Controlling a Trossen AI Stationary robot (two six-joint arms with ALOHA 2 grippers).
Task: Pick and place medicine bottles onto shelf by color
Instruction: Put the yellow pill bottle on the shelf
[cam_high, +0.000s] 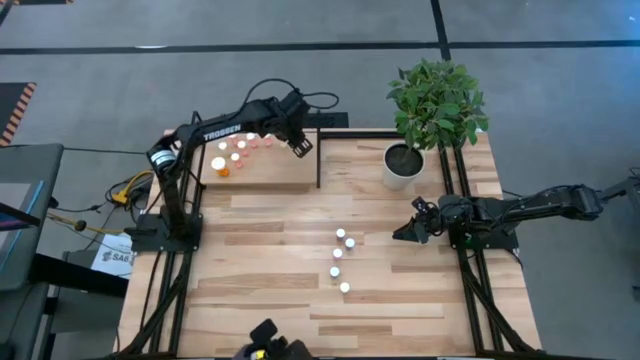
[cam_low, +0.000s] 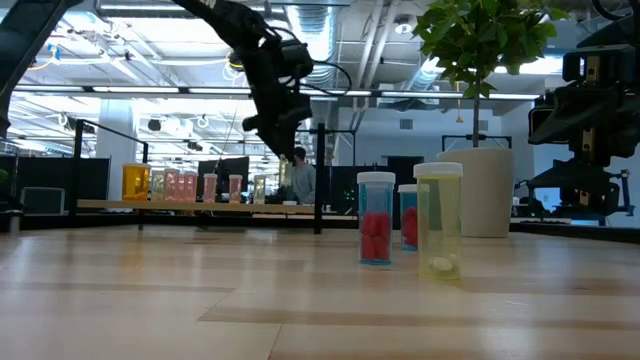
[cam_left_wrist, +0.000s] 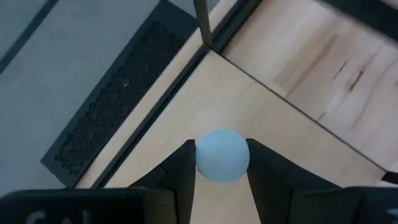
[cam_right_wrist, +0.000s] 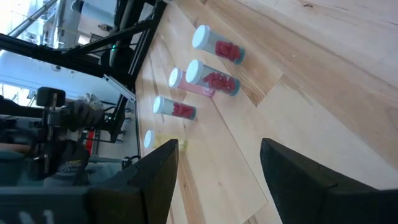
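Light-wood shelf board (cam_high: 285, 172) framed in thin black rods occupies the table's far left corner, carrying a cluster of orange and pink medicine bottles (cam_high: 235, 155) near its left end. Left gripper (cam_high: 301, 147), held above the shelf's right end, pinches one white-capped bottle (cam_left_wrist: 222, 155) between its dark fingers (cam_left_wrist: 183, 171). Five more white-capped bottles (cam_high: 341, 261), most with red contents, stand mid-table. Right gripper (cam_high: 405, 232) rests low beside a white plant pot (cam_high: 402, 166), jaws spread and empty.

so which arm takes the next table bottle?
Right. The right gripper hangs open beside the bottles on the table; the left gripper is shut on a white-capped bottle over the shelf.
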